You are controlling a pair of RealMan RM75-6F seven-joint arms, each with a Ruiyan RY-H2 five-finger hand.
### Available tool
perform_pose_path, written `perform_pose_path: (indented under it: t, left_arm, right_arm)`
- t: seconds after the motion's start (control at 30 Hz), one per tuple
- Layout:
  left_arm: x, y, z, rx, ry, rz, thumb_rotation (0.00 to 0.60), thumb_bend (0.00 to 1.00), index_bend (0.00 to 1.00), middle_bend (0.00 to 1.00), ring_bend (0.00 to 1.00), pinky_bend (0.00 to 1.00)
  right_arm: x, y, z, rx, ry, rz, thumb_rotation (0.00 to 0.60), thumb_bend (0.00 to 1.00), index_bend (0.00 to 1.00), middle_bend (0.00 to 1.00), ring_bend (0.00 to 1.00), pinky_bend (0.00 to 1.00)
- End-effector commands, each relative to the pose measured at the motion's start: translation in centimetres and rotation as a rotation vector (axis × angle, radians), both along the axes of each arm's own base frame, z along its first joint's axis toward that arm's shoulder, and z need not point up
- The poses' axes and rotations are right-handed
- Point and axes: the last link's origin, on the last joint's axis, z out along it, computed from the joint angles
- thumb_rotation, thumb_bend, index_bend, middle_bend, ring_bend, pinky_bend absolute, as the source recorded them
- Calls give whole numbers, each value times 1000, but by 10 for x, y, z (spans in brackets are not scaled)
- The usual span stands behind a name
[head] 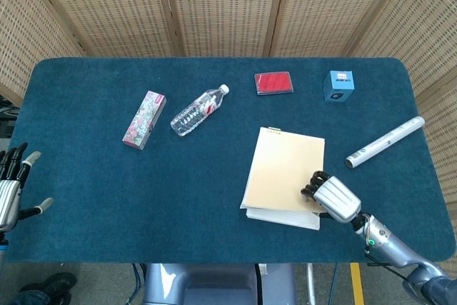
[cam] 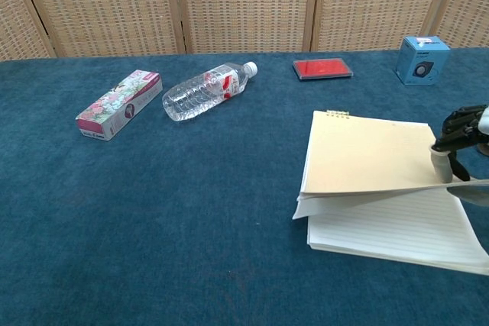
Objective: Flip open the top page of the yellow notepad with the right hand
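**Top page lifted at its near right edge**

My right hand (head: 334,198) pinches the near right edge of the top page (cam: 372,152) of the yellow notepad (head: 285,175). In the chest view my fingertips (cam: 442,156) sit on the sheet's upper face at the far right of the frame, and the sheet is raised off the lined pages (cam: 390,225) beneath, with a clear gap showing along the near side. The notepad lies toward the right of the blue table (head: 93,176), turned a little askew, its bound edge pointing away from me toward the red case (head: 273,83).

I judge the page to be thin, light and floppy: it already bows between my pinch and the binding, and more than one sheet seems to ride up near the left corner, though I cannot tell how many. Paper like this creases or tears at the binding if I pull sideways, and the pad itself is light enough to slide on the cloth. So the hold belongs at the free edge, well away from the binding, and the motion should be an arc up and over toward the bound edge, not a drag.

My left hand (head: 10,189) hovers at the table's near left corner, holding nothing, its fingers spread. A water bottle (head: 198,111), a floral box (head: 144,119), a blue cube (head: 338,86) and a white roll (head: 384,142) lie apart from the pad.
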Motion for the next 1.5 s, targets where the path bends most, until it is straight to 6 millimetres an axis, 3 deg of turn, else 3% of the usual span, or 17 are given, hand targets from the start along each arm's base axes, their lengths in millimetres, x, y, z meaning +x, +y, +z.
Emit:
perform_pose_path:
  t: [0.03, 0.4, 0.53, 0.67, 1.1, 1.17, 1.3, 1.5]
  left_arm:
    - [0, 0, 0, 0, 1, 1, 600, 0, 0, 0, 0, 0]
    - [1, 1, -4, -4, 13, 4, 600, 0, 0, 0, 0, 0]
    - [1, 1, -5, -5, 15, 5, 600, 0, 0, 0, 0, 0]
    - [1, 1, -5, -6, 15, 7, 600, 0, 0, 0, 0, 0]
    - [-1, 5, -4, -11, 9, 20, 600, 0, 0, 0, 0, 0]
    - [-2, 7, -4, -11, 6, 29, 600, 0, 0, 0, 0, 0]
    - [-4, 11, -3, -12, 3, 43, 600, 0, 0, 0, 0, 0]
    - [-5, 16, -5, -20, 6, 61, 600, 0, 0, 0, 0, 0]
  right_arm:
    - [-2, 16, 11, 46, -3, 48, 600, 517, 663, 652, 504, 347]
    - [-6, 57, 37, 146, 8, 209, 600, 517, 664, 653, 504, 365]
    - [-7, 58, 36, 154, 16, 230, 600, 517, 664, 653, 505, 374]
    - [-1, 47, 34, 136, -22, 189, 600, 521, 664, 653, 504, 375]
    - [39, -68, 51, -34, -279, -341, 600, 542, 667, 666, 507, 376]
    - [39, -97, 56, -78, -318, -494, 600, 543, 667, 666, 507, 376]
    - [28, -135, 64, -172, -360, -698, 600, 543, 667, 666, 507, 376]
    - [-5, -163, 71, -288, -442, -902, 600, 543, 667, 665, 507, 376]
